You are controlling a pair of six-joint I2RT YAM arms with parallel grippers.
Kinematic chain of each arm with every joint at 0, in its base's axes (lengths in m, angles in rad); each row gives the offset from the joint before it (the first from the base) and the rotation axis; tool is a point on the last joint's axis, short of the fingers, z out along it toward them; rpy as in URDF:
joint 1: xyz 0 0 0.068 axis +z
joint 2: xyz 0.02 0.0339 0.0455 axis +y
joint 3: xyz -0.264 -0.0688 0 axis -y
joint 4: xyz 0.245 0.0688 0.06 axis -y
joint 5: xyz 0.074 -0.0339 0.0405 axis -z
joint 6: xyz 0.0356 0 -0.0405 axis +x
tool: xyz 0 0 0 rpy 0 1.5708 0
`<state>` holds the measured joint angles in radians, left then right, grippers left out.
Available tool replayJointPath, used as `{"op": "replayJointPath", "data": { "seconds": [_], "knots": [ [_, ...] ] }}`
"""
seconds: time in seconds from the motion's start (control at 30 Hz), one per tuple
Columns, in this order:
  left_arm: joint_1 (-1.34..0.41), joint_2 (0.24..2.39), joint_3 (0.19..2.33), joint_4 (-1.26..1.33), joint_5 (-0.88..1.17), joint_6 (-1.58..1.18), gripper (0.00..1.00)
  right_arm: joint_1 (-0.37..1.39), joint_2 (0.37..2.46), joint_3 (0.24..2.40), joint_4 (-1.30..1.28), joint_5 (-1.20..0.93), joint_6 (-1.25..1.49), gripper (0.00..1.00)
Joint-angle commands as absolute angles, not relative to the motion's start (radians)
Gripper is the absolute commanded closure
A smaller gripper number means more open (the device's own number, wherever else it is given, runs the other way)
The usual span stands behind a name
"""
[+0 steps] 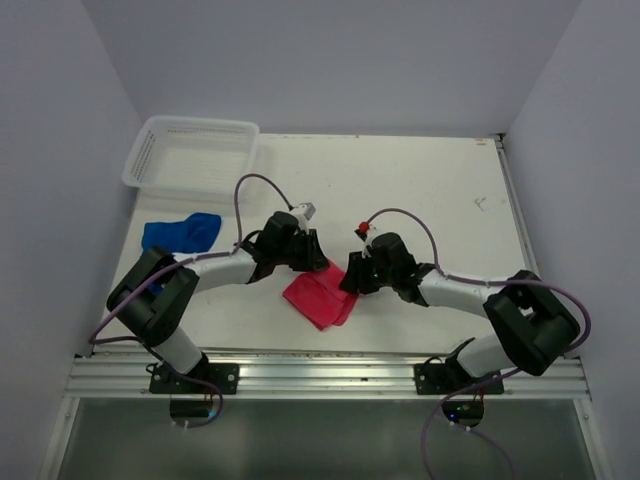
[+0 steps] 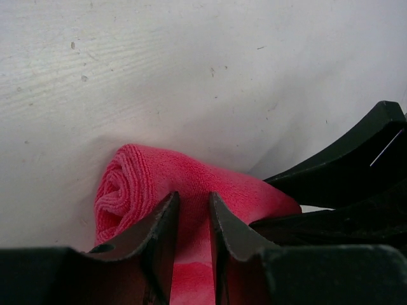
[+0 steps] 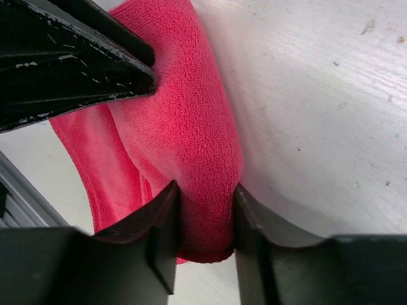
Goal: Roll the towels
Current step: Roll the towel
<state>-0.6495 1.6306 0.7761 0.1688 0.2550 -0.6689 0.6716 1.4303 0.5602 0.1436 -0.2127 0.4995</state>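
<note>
A red towel [image 1: 322,297] lies partly rolled near the table's front middle. In the left wrist view its roll [image 2: 184,175] shows a spiral end at the left. My left gripper [image 1: 316,258] is part shut over the roll's far-left part, with no cloth pinched between its jaws [image 2: 194,206]. My right gripper [image 1: 349,276] is shut on the roll's other end, and its jaws [image 3: 205,203] grip the red roll [image 3: 191,108] on both sides. A flat flap of the towel trails toward the front edge. A blue towel [image 1: 181,232] lies crumpled at the left.
A white plastic basket [image 1: 190,150] stands at the back left of the white table [image 1: 430,190]. The metal rail [image 1: 330,375] runs along the front edge. Grey walls close in on both sides. The two grippers are very close together.
</note>
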Motion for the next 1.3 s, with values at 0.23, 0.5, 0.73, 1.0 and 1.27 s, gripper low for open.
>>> {"op": "replayJointPath", "data": {
  "seconds": [0.23,0.5,0.73,1.0,1.27],
  "knots": [
    [-0.632,1.579,0.834,-0.035,0.133,-0.571,0.7,0.672,1.522,0.555,0.242,-0.363,0.463,0.85],
    [-0.477,1.494,0.868,-0.086,0.17,-0.535,0.7,0.719,1.588,0.624,0.295,-0.293,0.444,0.89],
    [-0.434,1.445,0.92,-0.133,0.161,-0.514,0.69,0.905,1.559,0.696,0.193,0.044,0.299,0.9],
    [-0.431,1.391,0.885,-0.123,0.187,-0.534,0.69,1.121,1.502,0.673,0.163,0.536,0.155,0.91],
    [-0.433,1.378,0.856,-0.1,0.216,-0.551,0.69,1.301,1.591,0.684,0.206,0.821,0.008,0.9]
  ]
}}
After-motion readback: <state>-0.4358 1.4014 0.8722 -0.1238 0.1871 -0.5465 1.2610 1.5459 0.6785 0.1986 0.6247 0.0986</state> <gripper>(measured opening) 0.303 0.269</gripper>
